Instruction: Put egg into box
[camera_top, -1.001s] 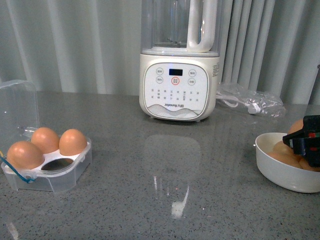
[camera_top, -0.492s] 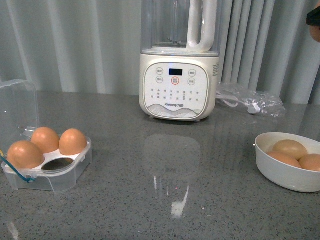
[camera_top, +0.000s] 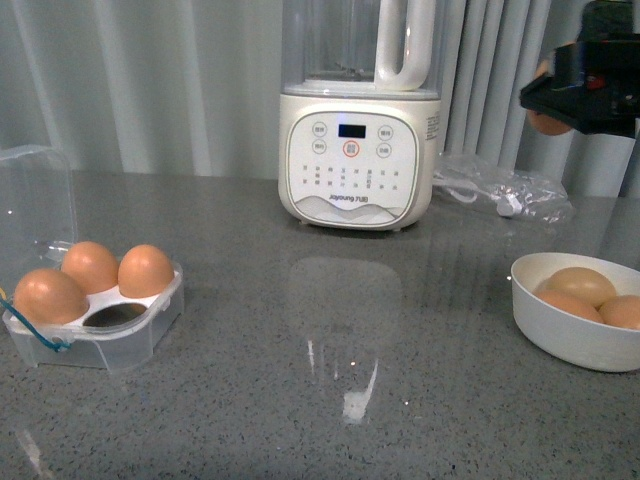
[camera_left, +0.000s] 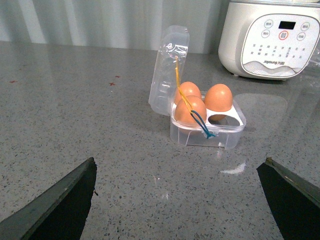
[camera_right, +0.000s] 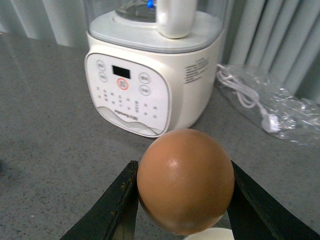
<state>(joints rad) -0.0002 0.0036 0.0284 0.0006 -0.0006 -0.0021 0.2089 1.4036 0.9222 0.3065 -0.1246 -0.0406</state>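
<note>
My right gripper (camera_right: 182, 200) is shut on the egg (camera_right: 185, 181), an orange-brown hen's egg held between both black fingers. In the front view this gripper (camera_top: 560, 105) is high at the right, above the white bowl, and only a sliver of the egg (camera_top: 549, 123) shows under it. The box (camera_top: 95, 330) sits at the left of the counter with its clear lid up; it holds three brown eggs and one hole is empty. It also shows in the left wrist view (camera_left: 207, 132). My left gripper (camera_left: 180, 195) is open and empty, low over the counter, short of the box.
A white bowl (camera_top: 560, 335) with brown eggs stands at the right. A white blender (camera_top: 357, 110) stands at the back centre, with a bagged cable (camera_top: 500, 195) beside it. A grey curtain closes the back.
My right gripper has lifted the egg out of the bowl, risen out of the frame's top right corner, then come back into view, a little further left.
</note>
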